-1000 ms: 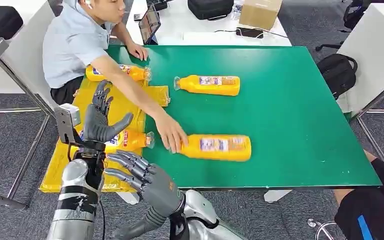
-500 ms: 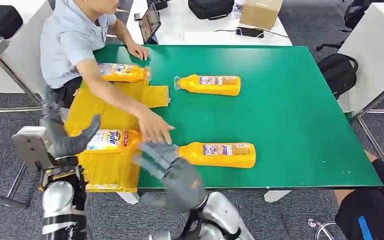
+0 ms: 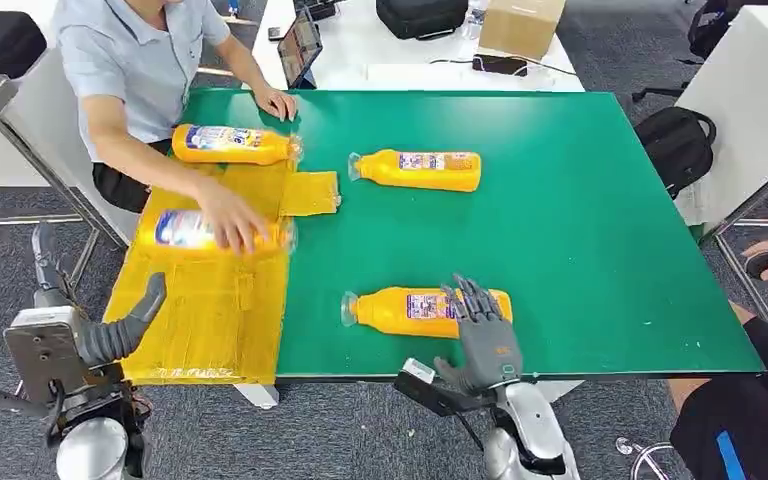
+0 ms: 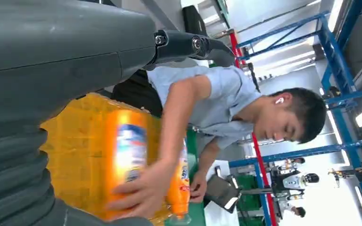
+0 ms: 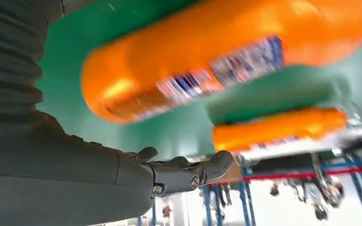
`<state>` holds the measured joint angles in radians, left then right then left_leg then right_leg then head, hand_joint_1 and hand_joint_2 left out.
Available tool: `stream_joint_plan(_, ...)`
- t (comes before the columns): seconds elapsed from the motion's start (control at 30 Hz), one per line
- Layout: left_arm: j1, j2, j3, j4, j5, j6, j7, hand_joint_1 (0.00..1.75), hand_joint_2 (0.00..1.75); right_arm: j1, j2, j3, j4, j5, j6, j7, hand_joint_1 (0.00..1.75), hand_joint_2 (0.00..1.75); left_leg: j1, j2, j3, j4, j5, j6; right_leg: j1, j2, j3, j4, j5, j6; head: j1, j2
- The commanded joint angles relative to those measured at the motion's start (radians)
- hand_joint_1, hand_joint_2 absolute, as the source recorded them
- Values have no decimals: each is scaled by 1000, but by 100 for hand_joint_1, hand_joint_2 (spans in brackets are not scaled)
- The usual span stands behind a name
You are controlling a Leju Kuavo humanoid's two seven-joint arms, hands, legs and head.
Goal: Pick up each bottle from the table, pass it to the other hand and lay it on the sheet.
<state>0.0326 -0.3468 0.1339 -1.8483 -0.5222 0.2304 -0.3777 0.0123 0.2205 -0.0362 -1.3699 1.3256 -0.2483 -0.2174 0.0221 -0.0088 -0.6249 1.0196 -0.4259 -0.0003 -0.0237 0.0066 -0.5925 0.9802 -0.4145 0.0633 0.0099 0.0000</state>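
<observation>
The right hand [image 3: 484, 335] is hovering, fingers spread and holding nothing, over the near orange plastic detergent bottle [image 3: 410, 311] lying on the green table [image 3: 600, 220]. The left hand [image 3: 110, 335] is hanging off the table edge, fingers loose and empty. The left wrist view is catching a person's hand [image 4: 143, 197] gripping another orange bottle [image 4: 125, 155] on the yellow sheet [image 4: 75, 160].

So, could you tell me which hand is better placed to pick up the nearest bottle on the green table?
The right hand: it hovers at the near bottle; the left hand is off beside the yellow sheet.

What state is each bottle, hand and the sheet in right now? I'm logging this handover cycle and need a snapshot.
near bottle: lying on the green table, under the right hand's fingers
far bottle: lying on the table, untouched
two bottles on the yellow sheet: lying down, the nearer one under a person's hand
right hand: over the near bottle, grip not confirmed
left hand: empty, off the table
</observation>
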Motion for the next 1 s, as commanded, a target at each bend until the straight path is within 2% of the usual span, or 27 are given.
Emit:
stream_joint_plan(0.03, -8, -2, 6, 29, -3, -1, 5, 0, 175, -29, 19, -72, 129, -1, -3, 4, 0, 175, 0, 1, 6, -2, -2, 1, 1, 0, 6, -2, -1, -3, 0, 0)
stream_joint_plan(0.37, -8, -2, 6, 29, -3, -1, 5, 0, 175, -29, 19, -72, 129, -1, -3, 4, 0, 175, 0, 1, 2, -1, -1, 1, 1, 0, 3, -1, 0, -2, 0, 0)
stream_joint_plan(1.0, -8, -2, 6, 29, -3, -1, 5, 0, 175, -29, 19, -72, 129, -1, -3, 4, 0, 175, 0, 1, 5, -1, -1, 1, 1, 0, 5, -1, -1, -3, 0, 0)
